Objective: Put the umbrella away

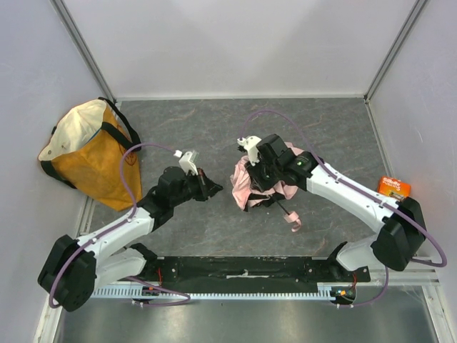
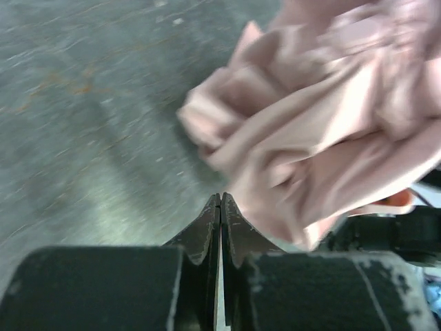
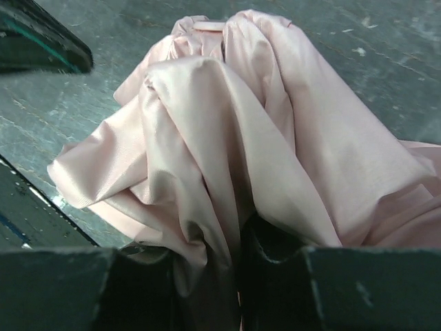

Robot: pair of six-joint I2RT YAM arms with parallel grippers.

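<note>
The umbrella (image 1: 246,184) is a crumpled bundle of pale pink fabric held up above mid-table, with a black part under it and its pink hooked handle pointing toward the near side. My right gripper (image 1: 261,174) sits on top of it, shut on a fold of the canopy. The right wrist view shows pink fabric (image 3: 227,131) pinched between the right gripper (image 3: 238,238) jaws. My left gripper (image 1: 214,189) is just left of the bundle. In its wrist view the left gripper (image 2: 220,198) is shut on nothing, its tips beside the umbrella fabric (image 2: 324,124).
An orange-and-cream tote bag (image 1: 89,150) with black straps stands at the far left against the wall. A small orange pack (image 1: 393,187) lies by the right wall. Purple cables loop over both arms. A black rail (image 1: 243,270) runs along the near edge.
</note>
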